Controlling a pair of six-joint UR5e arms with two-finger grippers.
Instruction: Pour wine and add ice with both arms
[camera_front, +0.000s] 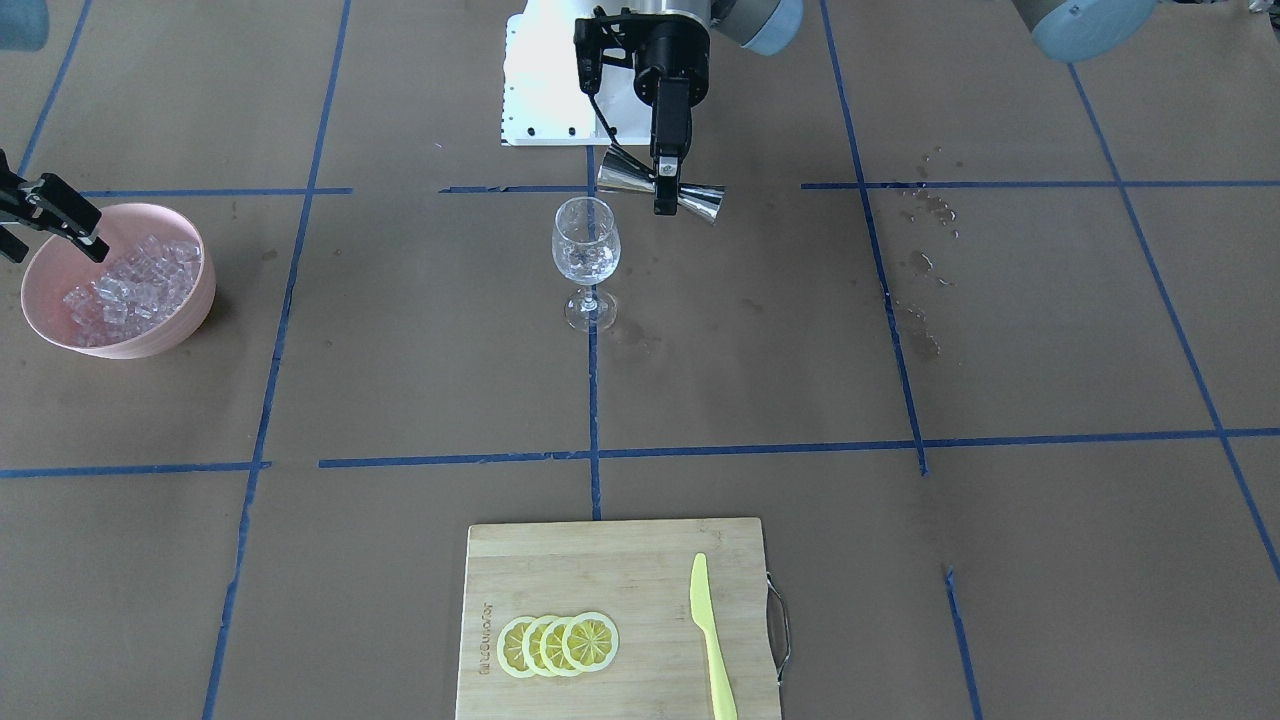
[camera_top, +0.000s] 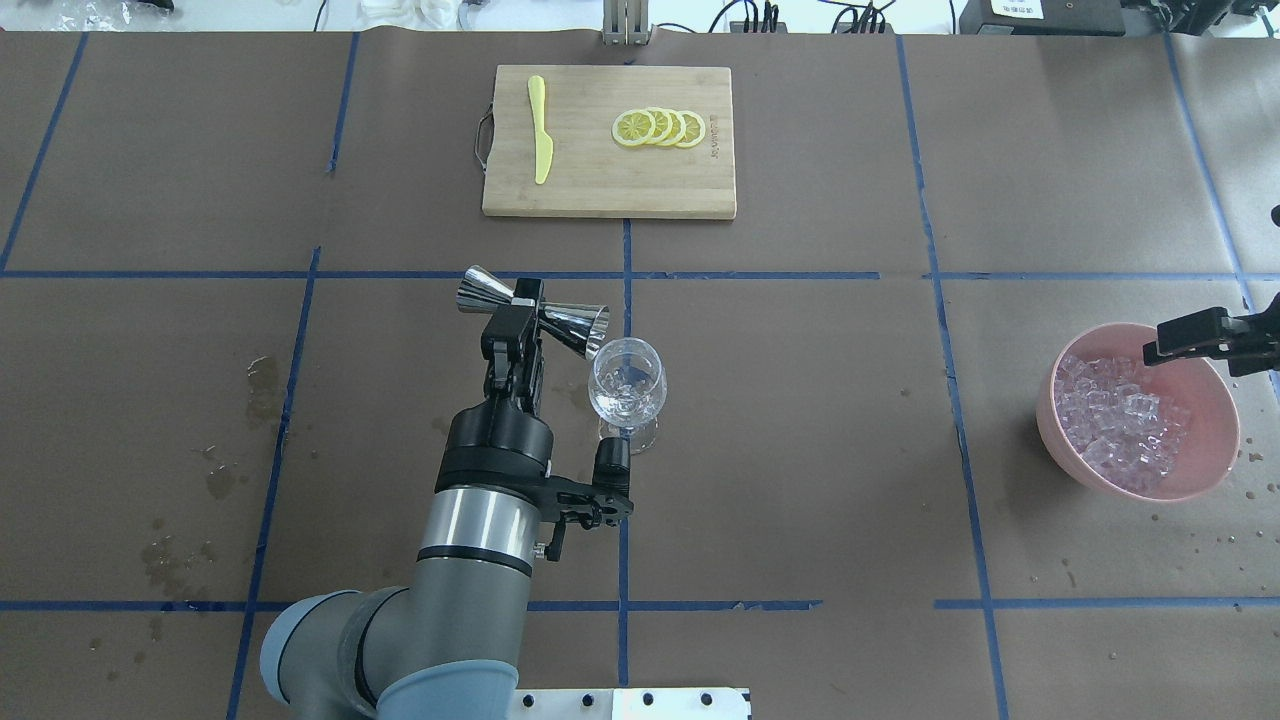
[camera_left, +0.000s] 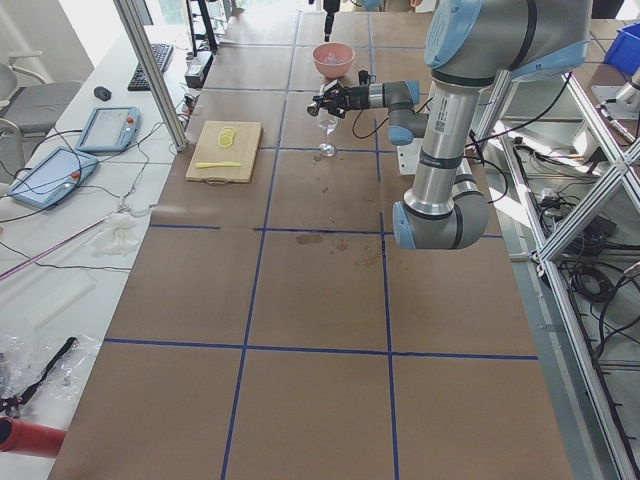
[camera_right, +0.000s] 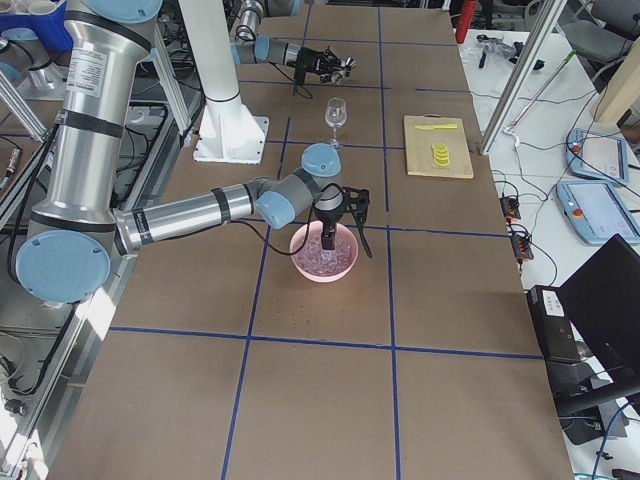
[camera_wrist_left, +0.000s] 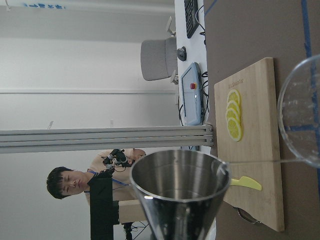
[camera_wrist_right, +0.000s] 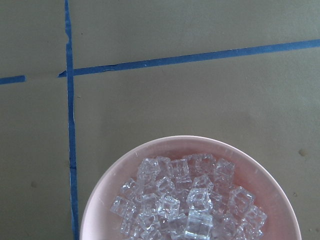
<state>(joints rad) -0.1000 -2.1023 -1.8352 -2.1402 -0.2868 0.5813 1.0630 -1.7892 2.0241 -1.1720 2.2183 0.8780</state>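
Observation:
My left gripper is shut on the waist of a steel jigger, held on its side with one mouth just above the rim of the wine glass. The same grip shows in the front view, behind the glass. The glass stands upright at the table's middle with a little clear, glassy content in its bowl. My right gripper hangs open over a pink bowl heaped with ice. The right wrist view looks down on the ice.
A wooden cutting board at the far side carries several lemon slices and a yellow plastic knife. Wet spots mark the brown paper on my left. The white robot base sits behind the glass.

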